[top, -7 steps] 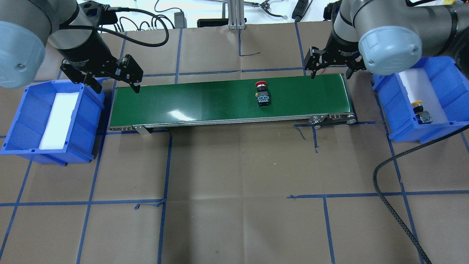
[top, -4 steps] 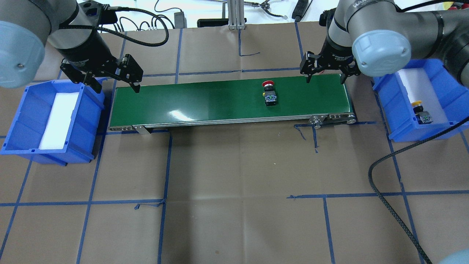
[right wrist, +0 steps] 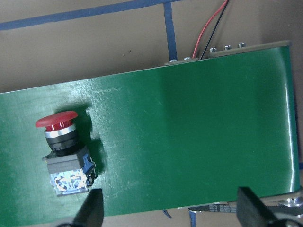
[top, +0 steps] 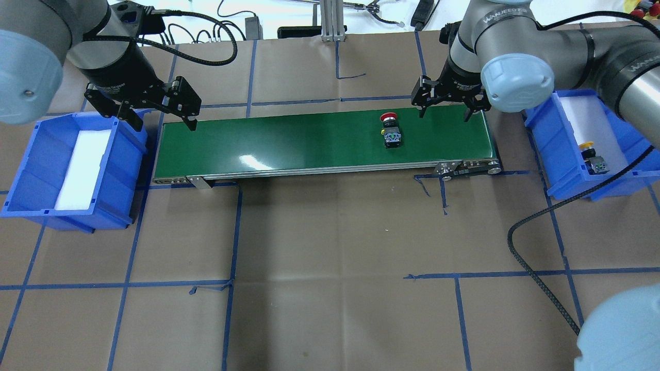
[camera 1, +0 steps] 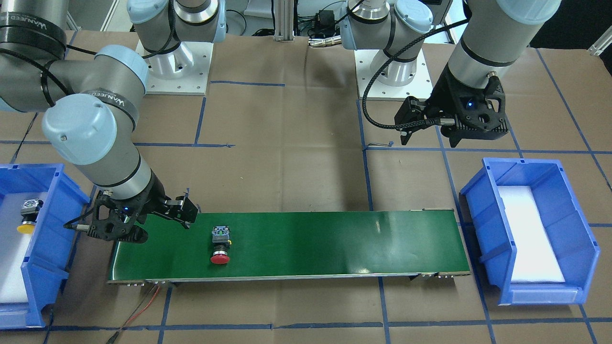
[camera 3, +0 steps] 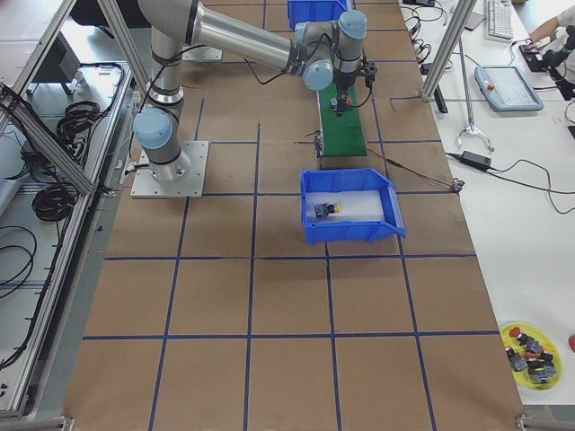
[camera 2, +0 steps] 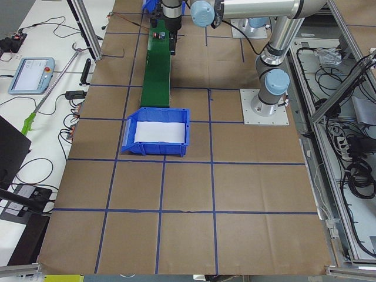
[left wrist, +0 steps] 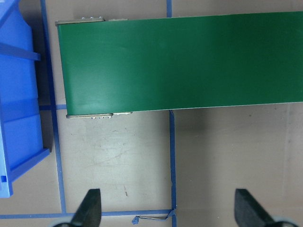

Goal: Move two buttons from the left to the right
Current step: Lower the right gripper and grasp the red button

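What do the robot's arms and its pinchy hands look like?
The left arm and right arm are round silvery-grey tubes with pale blue caps at the joints. The right one shows white lettering on a dark band. The left gripper and right gripper are black, each with two thin fingers. A black braided cable runs to each wrist.

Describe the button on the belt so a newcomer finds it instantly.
Find the long green conveyor belt mid-table. Toward its right-arm end lies the red button, on its side. It has a red cap; the yellow button sits in the blue bin beyond.
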### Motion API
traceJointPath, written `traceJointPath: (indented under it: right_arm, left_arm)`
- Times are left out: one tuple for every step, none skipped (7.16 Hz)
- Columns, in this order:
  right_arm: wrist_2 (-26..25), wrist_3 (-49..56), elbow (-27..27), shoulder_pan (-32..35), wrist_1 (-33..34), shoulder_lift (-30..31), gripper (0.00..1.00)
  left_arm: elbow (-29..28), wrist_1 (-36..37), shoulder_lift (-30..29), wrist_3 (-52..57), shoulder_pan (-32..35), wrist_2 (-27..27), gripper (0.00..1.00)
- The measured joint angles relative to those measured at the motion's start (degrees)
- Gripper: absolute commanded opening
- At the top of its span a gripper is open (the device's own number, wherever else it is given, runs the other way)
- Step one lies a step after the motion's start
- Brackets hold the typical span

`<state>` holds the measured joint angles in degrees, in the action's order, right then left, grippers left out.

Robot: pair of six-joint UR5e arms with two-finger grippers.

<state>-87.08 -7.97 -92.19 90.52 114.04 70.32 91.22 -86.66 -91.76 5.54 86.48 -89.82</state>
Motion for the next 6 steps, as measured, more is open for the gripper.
traceJointPath:
  right_arm:
    - [0.0, -0.4, 0.0, 1.1, 1.2, -0.7, 0.99]
    - [0.0, -1.3, 0.1, 2.4, 2.4, -1.5, 0.99]
    - [0.0, -2.6, 0.1, 3.5, 3.6, -2.4, 0.99]
    - [0.0, -3.3, 0.1, 4.0, 4.7, -3.3, 0.99]
    - [0.0, -3.4, 0.0, 4.1, 5.3, -3.9, 0.99]
    - [0.0, -3.3, -0.1, 4.2, 5.6, -4.7, 0.99]
  left_arm:
    - [0.0, 0.0, 0.0, 0.0, 0.0, 0.0, 0.99]
    - [0.0, 0.0, 0.0, 0.0, 0.0, 0.0, 0.99]
    - [0.0, 0.0, -0.1, 0.0, 0.0, 0.0, 0.99]
    - [0.0, 0.0, -0.1, 0.0, 0.0, 0.0, 0.99]
    - [0.0, 0.0, -0.1, 0.0, 0.0, 0.0, 0.99]
    - [0.0, 0.0, 0.0, 0.0, 0.0, 0.0, 0.99]
